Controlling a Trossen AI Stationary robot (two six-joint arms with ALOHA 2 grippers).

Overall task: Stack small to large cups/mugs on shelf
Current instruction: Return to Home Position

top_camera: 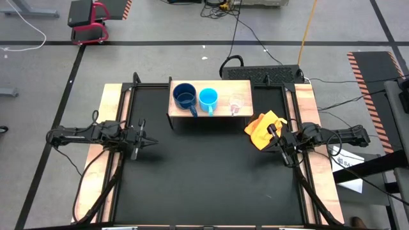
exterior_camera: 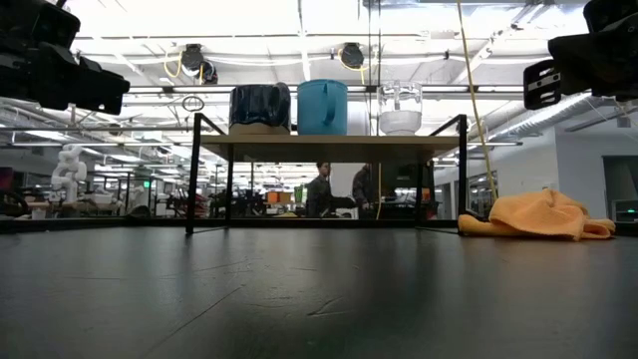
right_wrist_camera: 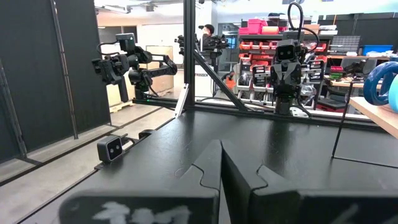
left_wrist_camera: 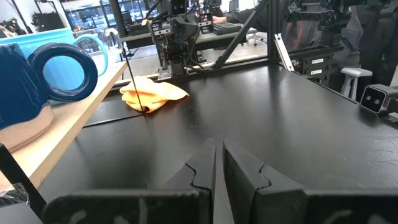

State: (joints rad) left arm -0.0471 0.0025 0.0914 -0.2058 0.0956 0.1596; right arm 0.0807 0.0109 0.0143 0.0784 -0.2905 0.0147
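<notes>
Left pincer (top_camera: 152, 141): clenched, fingers pressed together, nothing in them. Right pincer (top_camera: 273, 133): the same, clenched and empty.

The cups all sat well apart from both pincers, between them and farther back. The low stand with light wood top board and dark sides (top_camera: 243, 89) carried three cups in a row: large dark navy-blue mug (top_camera: 185, 96) nearest my left pincer's side, mid-sized sky-blue mug (top_camera: 208, 98) beside it, small clear glass cup (top_camera: 236, 104) nearest my right pincer's side.

A crumpled orange-yellow cloth (top_camera: 263, 128) lay below the right pincer's tips and just beyond them.

Judgement: no retreat was left; both arms were already back at rest. To rest well I would hold each arm still on its own side, keep the fingers closed, hold height over the black tabletop (top_camera: 204, 172), and clear the cloth so it does not snag and drag toward the stand's legs.

Pose: both arms reached inward from the table's sides, wrists level, pincers raised off the surface and pointing roughly at each other.
</notes>
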